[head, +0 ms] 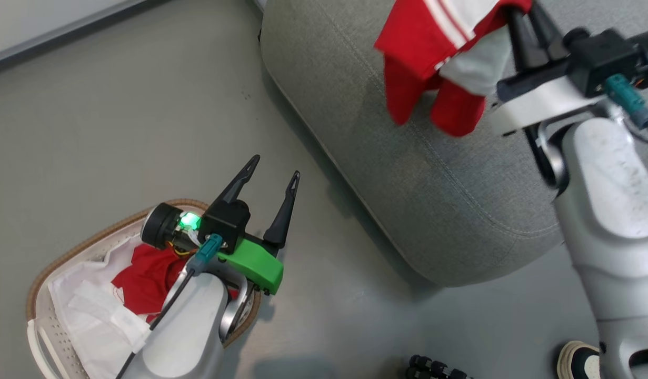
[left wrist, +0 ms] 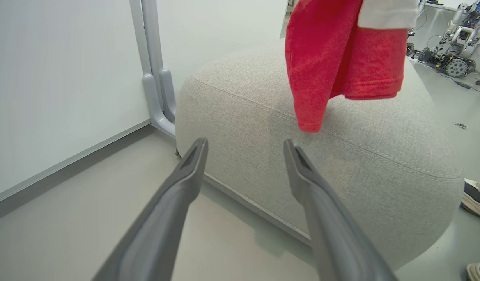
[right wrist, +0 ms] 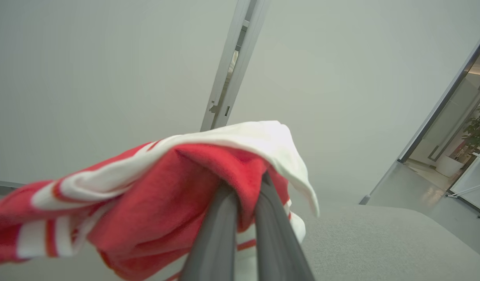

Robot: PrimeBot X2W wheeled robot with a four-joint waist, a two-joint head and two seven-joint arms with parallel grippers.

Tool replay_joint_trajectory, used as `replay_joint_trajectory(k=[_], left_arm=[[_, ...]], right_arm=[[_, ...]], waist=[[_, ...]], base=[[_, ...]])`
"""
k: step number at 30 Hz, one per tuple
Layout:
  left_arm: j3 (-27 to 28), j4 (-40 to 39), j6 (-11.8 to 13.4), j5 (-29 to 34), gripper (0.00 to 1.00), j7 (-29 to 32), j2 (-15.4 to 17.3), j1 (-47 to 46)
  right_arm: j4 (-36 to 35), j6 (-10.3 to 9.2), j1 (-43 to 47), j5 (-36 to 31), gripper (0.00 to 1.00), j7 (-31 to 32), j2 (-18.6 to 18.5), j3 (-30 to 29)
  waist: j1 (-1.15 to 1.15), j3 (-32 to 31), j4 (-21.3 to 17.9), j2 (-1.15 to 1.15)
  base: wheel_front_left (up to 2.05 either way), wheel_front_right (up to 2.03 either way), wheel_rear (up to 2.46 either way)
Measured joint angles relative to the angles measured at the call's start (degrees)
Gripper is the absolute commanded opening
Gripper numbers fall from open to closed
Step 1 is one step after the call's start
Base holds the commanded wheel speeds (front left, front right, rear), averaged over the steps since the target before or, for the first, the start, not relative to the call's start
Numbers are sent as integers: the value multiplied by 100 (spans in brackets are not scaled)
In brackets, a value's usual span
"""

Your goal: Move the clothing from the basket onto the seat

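R end effector [right wrist: 247, 183] clamped on clothing [head: 429, 47] — long axis horizontal, over seat [head: 408, 173]; L end effector [head: 276, 168] apart.

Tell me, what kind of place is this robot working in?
Probably a robotics lab or office test space: other wheeled robots sit on the floor, white partition panels form the walls, and a glass door opens nearby.

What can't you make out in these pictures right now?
- Head view: the left forearm covers part of the basket, so how much clothing lies inside is unclear.
- Head view: the top edge cuts off the held garment.
- Right wrist view: the garment hides the fingertips of the right gripper.
- Head view: the bottom edge and the right arm cut off the shoe.
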Motion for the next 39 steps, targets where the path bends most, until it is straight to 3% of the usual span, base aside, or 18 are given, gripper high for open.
replay_joint_trajectory(k=[15, 21, 26, 27, 28, 29, 39], left_arm=[[66, -155, -19, 153, 100, 0, 327, -334], [134, -244, -20, 165, 100, 0, 374, -348], [199, -258, -20, 166, 100, 0, 391, -344], [205, -257, -20, 166, 100, 0, 391, -343], [219, -253, -20, 166, 100, 0, 390, -341], [232, -246, -20, 166, 100, 0, 388, -339], [528, -191, 5, 147, 100, 0, 250, -177]], right_arm=[[1634, 1, -1784, -588, 0, -1, -945, -1575], [2258, 1, -1733, -1017, 0, -9, -1010, -2515], [2732, 1, -1334, -1327, 0, -9, -780, -3217], [2758, 1, -1277, -1368, 14, -9, -744, -3326], [2777, 1, -1206, -1405, 44, -9, -709, -3454], [2783, 0, -1121, -1438, 100, -9, -686, -3574], [2119, 0, -28, -1315, 100, -9, -346, -3833]], waist=[[0, 945, 803, 0], [0, 1334, 1127, 0], [1, 1598, 1347, 0], [1, 1625, 1378, 0], [1, 1652, 1414, 0], [1, 1668, 1446, 0], [0, 1336, 1522, 0]], base=[[0, 0, 0], [0, 0, 0], [0, 0, 0], [0, 0, 0], [0, 0, 0], [0, 0, 0], [0, 0, 0]])
